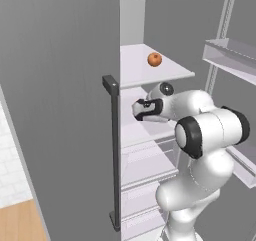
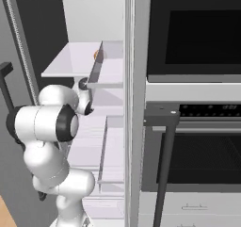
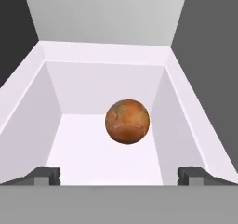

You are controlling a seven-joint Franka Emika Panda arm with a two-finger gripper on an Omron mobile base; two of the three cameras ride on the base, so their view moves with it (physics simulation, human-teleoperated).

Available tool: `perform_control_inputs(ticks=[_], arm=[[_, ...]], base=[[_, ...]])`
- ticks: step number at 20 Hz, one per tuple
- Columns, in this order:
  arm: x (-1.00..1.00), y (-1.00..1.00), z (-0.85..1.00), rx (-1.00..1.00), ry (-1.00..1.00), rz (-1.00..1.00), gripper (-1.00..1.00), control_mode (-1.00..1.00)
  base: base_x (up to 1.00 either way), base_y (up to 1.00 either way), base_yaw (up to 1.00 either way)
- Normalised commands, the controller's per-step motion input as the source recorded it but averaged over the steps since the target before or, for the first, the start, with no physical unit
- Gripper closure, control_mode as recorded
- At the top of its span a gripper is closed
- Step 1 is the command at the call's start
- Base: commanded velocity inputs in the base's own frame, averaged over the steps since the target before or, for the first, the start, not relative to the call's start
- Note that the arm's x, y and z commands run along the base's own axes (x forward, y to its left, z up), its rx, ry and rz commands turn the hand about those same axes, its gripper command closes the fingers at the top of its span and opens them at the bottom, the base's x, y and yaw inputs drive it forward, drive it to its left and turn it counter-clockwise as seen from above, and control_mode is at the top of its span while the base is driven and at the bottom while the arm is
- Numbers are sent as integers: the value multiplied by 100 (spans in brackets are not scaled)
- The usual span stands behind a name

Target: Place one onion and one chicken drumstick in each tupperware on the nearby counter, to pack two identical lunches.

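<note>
One onion [image 1: 154, 59] sits on the upper white shelf of the open fridge, and a sliver of it shows past a door bin [image 2: 96, 55]. My gripper [image 1: 137, 110] reaches into the fridge one level below that shelf. In the hand view an orange-brown onion [image 3: 127, 121] lies in a white-walled compartment, ahead of my gripper [image 3: 119, 175] and centred between its fingers. The fingertips [image 3: 46, 175] stand wide apart and open, touching nothing. The chicken drumstick, the tupperware and the counter are out of view.
The fridge's grey closed door with a tall dark handle [image 1: 114, 155] stands left of the arm. Door shelves [image 1: 230, 57] hang on the right. A wall oven [image 2: 197, 33] lies right of the fridge, behind the dark bar handle of the open fridge door.
</note>
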Motion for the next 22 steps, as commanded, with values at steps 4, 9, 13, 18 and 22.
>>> perform_control_inputs(ticks=[4,9,13,18,22], arm=[[59,0,-22,0,0,0,-100,-100],[39,0,-9,0,1,0,-100,-100],[32,0,-9,0,5,0,-100,-100],[21,0,-22,0,7,0,-100,-100],[38,0,-20,0,4,0,-100,-100]], base=[[0,0,0],[0,0,0],[0,0,0],[0,0,0],[0,0,0]])
